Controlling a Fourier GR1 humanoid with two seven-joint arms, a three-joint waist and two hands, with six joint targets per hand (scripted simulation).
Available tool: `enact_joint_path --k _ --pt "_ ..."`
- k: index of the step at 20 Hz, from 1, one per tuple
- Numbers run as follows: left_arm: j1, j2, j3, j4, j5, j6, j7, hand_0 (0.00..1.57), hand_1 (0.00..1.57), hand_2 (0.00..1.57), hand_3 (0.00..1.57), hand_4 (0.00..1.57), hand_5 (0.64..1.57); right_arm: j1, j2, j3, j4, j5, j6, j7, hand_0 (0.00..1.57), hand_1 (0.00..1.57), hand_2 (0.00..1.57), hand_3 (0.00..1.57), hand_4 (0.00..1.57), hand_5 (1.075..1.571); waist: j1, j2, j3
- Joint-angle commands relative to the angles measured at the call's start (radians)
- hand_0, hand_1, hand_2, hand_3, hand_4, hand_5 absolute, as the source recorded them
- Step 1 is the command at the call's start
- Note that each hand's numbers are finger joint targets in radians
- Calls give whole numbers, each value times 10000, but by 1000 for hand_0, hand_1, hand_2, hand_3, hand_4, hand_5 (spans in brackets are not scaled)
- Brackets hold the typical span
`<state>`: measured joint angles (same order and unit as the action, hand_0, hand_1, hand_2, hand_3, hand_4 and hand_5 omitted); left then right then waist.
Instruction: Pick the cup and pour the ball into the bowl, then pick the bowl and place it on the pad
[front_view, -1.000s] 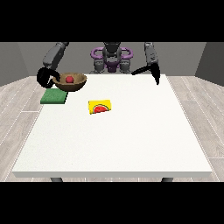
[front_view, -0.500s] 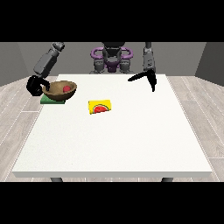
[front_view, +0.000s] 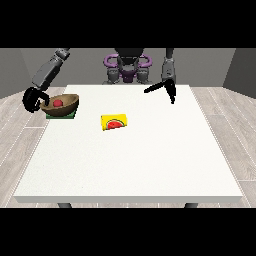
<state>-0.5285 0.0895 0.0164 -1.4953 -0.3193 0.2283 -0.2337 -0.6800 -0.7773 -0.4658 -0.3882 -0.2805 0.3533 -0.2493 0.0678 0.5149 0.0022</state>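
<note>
A: Bowl (front_view: 60, 105) is seen in the front view at the table's (front_view: 150, 165) far left corner, tilted, over the green pad (front_view: 71, 114); whether it rests on the pad cannot be told. A red ball (front_view: 58, 102) is seen inside it.

B: Hand at the view's left (front_view: 32, 99)?

A: It is noted at the bowl's left rim, fingers curled around that rim.

B: Cup?

A: A yellow cup (front_view: 114, 122) with a red mark is recorded lying on its side near the table's middle, well apart from the bowl.

B: Hand at the view's right (front_view: 166, 89)?

A: It is held above the table's far right part, fingers straight and spread apart, nothing gripped. The robot's torso (front_view: 128, 65) is seen behind the far edge.
</note>
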Motion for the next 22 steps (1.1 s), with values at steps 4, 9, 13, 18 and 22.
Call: enact_joint_path --k 4,9,13,18,22 --pt "578 -93 -303 -954 13 -228 659 0 0 0 0 0 1565 -352 -107 -316 768 -330 195 445 1571 1571 1571 0 836 1569 -49 -411 -7" --pt "404 372 347 -778 493 -540 454 0 0 0 0 0 1566 -281 -252 -312 786 -421 604 664 1571 1571 1571 489 739 1570 -87 -316 -10" --pt "976 101 -94 -1213 392 -620 770 0 0 0 0 0 1567 154 14 167 749 90 474 277 1571 1571 1571 1023 731 1569 -76 -616 -8" --pt "912 -219 -274 -907 225 -370 683 0 0 0 0 0 1565 31 -322 773 553 759 122 620 1571 1571 1571 1207 675 1558 -78 -676 -16" --pt "899 290 -33 -2162 414 -697 1032 0 0 0 0 0 1565 168 -1093 375 1039 715 -665 387 1103 1103 1045 872 0 1539 43 53 2"
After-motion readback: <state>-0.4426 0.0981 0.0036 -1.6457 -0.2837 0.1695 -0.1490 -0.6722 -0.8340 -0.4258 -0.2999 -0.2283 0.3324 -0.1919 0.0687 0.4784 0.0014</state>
